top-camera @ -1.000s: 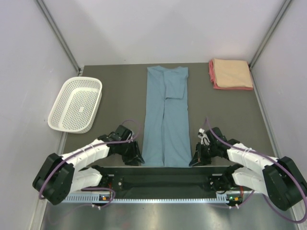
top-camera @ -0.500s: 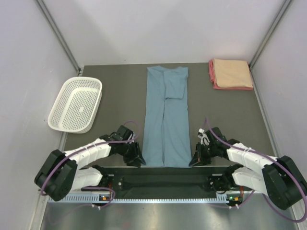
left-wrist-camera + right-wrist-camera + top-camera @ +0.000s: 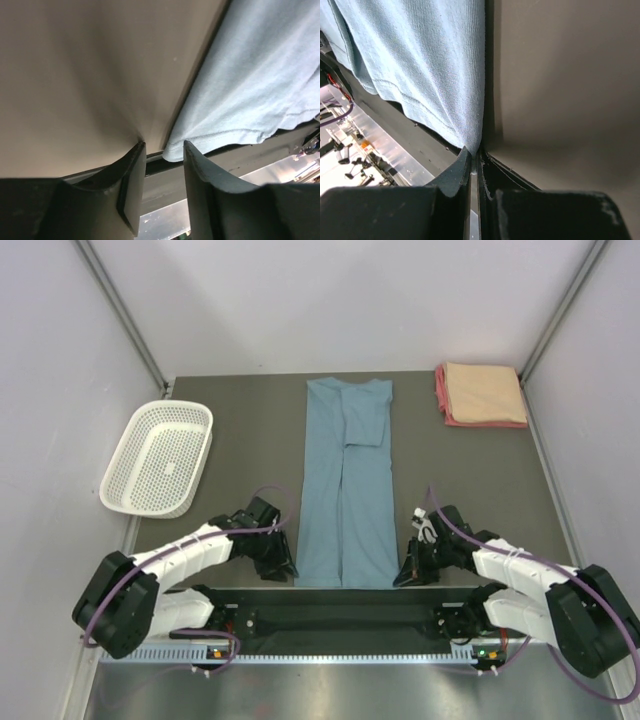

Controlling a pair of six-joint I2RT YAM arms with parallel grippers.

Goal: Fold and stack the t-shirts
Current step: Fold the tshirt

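Right end effector (image 3: pixel 475 159) pressed together on the near right hem corner of the long dusty blue-grey cloth t-shirt (image 3: pixel 345 485), which lies flat mid dark grey counter (image 3: pixel 240 440). Left end effector (image 3: pixel 164 152) spread, with the near left hem corner at its gap, unpinched. We judge that left should close fully on the hem, then both should lift the 2 corners evenly.

Left gripper (image 3: pixel 164 148) is sitting low over the table (image 3: pixel 75 75) with its jaws apart, and the two dark fingers (image 3: pixel 131 186) are filling the bottom of the view. The blue-grey t-shirt (image 3: pixel 260 85) is lying flat at upper right, and its hemmed corner is reaching into the gap at the fingertips without being pinched. The table's front edge (image 3: pixel 250 159) is running just behind the tips.
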